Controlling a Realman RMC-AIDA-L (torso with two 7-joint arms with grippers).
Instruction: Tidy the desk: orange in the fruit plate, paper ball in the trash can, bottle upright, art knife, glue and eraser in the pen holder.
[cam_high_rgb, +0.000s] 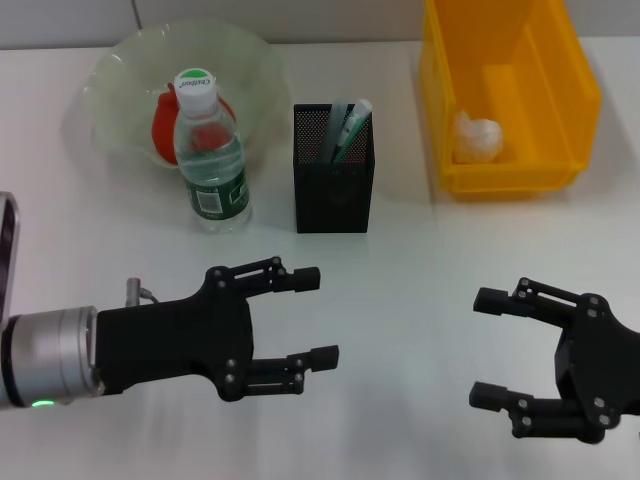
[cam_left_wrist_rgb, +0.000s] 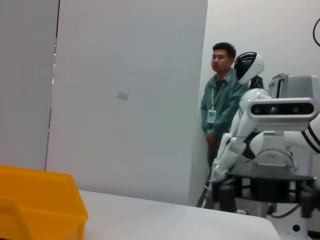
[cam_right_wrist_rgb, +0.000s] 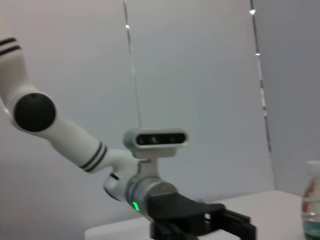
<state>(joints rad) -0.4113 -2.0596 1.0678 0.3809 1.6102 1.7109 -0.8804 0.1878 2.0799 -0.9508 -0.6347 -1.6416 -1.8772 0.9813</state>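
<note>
Head view shows the black mesh pen holder (cam_high_rgb: 333, 170) standing on the white counter (cam_high_rgb: 420, 290), and everything else sits around it. Two slim items stick up out of the pen holder: a mint-green art knife (cam_high_rgb: 352, 128) and a grey glue tube (cam_high_rgb: 335, 125) just beside it. No eraser shows; the mesh hides the inside.

Beside the pen holder, toward the robot's left, the bottle (cam_high_rgb: 208, 150) stands upright with its white cap on top. Behind the bottle is the pale green fruit plate (cam_high_rgb: 120, 65), and the orange (cam_high_rgb: 170, 125) lies in it, partly covered by the bottle.

On the pen holder's other side, a little farther back, sits the yellow trash can (cam_high_rgb: 510, 90) with the white paper ball (cam_high_rgb: 478, 138) inside.

Nearer the robot than the pen holder, the left gripper (cam_high_rgb: 315, 318) hovers over the counter with its fingers spread apart and nothing between them. The right gripper (cam_high_rgb: 485, 348) hangs farther to the robot's right, fingers likewise apart and empty.
</note>
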